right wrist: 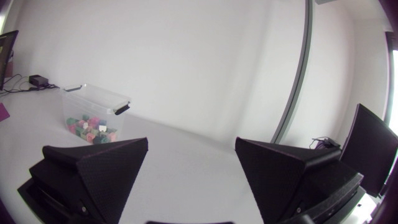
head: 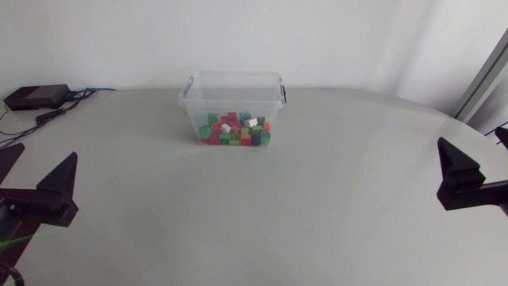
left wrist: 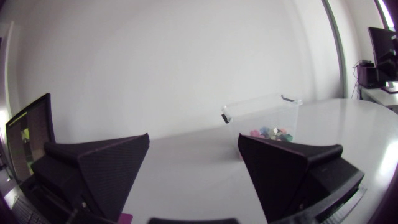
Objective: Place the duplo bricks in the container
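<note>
Pale grey tabletop (head: 317,199) is running wide under a plain white wall. At its far left corner a small black box (head: 36,97) is sitting with cables trailing from it.

Near the left edge, my left pincer (left wrist: 193,138) is hanging released, its wedges standing wide apart with nothing between them, well apart from the work.

Toward the middle and the back, the clear container (head: 235,75) is standing upright with no lid on it and a dark clip showing at its right end. The duplo bricks (head: 236,131) are lying heaped on its floor, red, green, white and orange mixed together. I am seeing none loose on the tabletop, so I am judging the placing as done or nearly so.

I am expecting the bricks to handle as light, stiff, hard plastic with smooth, slightly slippery sides that will not crush. I am thinking the best hold is across two flat opposite faces, clear of the studs and low on the body, so a brick does not pivot or squirt out. The container is looking thin-walled and light, likely to slide if nudged, so any reach is best made from above.

At the right edge, my right pincer (right wrist: 191,142) is likewise hanging released and empty, well away from the container.
</note>
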Tool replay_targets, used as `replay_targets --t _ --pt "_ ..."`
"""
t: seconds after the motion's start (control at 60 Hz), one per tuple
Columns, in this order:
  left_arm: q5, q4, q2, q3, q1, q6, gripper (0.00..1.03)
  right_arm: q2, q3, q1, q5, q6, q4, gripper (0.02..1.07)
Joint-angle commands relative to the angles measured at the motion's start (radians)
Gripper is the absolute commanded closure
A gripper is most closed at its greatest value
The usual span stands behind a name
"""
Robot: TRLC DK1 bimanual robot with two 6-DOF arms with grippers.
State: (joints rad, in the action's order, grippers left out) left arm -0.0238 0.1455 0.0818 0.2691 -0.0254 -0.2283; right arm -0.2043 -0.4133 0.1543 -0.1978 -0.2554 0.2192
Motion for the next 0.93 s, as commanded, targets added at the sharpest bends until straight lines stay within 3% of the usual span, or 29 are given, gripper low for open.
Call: replay_targets --t 0.0,0.65,0.917 --pt "0.005 -0.023 -0.013 -0.045 0.002 0.044 0.04 0.026 0.056 -0.019 0.018 0.037 -0.032 0.06" --pt "0.024 -0.144 -0.081 -0.266 0.025 0.226 0.04 0.202 0.409 -0.153 0.196 0.253 -0.217 0.06" --pt "0.024 -0.146 -0.082 -0.269 0.025 0.228 0.04 0.204 0.413 -0.154 0.198 0.255 -0.219 0.06"
